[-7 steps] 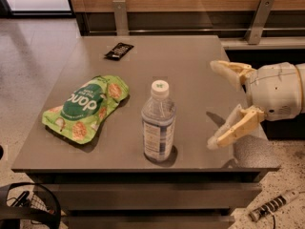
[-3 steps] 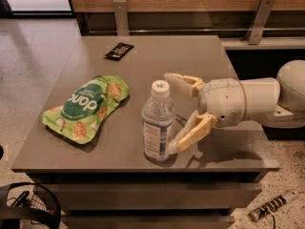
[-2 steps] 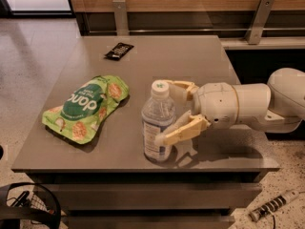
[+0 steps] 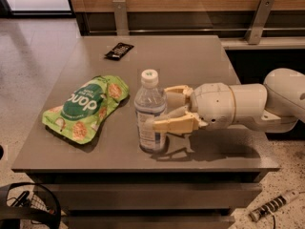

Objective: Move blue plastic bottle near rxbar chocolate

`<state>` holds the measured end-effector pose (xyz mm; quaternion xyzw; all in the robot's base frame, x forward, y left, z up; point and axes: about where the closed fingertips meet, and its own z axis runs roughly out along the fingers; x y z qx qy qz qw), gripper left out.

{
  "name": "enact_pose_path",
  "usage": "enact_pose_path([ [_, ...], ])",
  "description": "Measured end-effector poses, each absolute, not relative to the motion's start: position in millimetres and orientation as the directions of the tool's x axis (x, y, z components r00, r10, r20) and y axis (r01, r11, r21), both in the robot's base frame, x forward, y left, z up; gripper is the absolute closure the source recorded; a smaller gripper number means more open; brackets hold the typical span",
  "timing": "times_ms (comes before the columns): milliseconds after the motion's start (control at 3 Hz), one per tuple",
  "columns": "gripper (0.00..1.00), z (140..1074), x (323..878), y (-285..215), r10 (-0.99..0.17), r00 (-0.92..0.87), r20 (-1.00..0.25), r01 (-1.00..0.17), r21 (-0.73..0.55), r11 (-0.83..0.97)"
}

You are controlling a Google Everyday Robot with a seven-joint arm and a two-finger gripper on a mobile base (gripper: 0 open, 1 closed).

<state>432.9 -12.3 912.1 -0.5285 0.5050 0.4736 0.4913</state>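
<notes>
The blue plastic bottle [image 4: 149, 111] stands upright near the front edge of the grey table [image 4: 190, 61], white cap on top. My gripper [image 4: 161, 109] reaches in from the right at the height of the bottle's label. One finger [image 4: 174, 124] lies across the bottle's front and the other [image 4: 177, 92] is behind it. The fingers are still closing in on the bottle's sides. The rxbar chocolate [image 4: 119, 50], a small black bar, lies flat at the back left of the table, well apart from the bottle.
A large green snack bag [image 4: 86, 109] lies flat to the left of the bottle. A railing with metal posts [image 4: 120, 15] runs behind the table. A black wire basket [image 4: 28, 206] sits on the floor at the front left.
My gripper has moved left from the table's right side to the bottle, and its fingers have narrowed around it. The bottle has shifted a little left and back; the bag and bar have not moved.
</notes>
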Motion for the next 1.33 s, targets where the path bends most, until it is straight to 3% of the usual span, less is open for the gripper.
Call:
enact_pose_path([
  [333, 0.87, 912.9, 432.0, -10.2, -0.069, 0.043, -0.997, -0.999, -0.043, -0.011],
  [667, 1.00, 913.7, 431.3, -8.5, -0.070, 0.045, -0.997, -0.999, -0.044, -0.015],
  [1333, 1.00, 930.2, 438.0, -21.0, -0.086, 0.065, -0.994, -0.998, -0.067, 0.020],
])
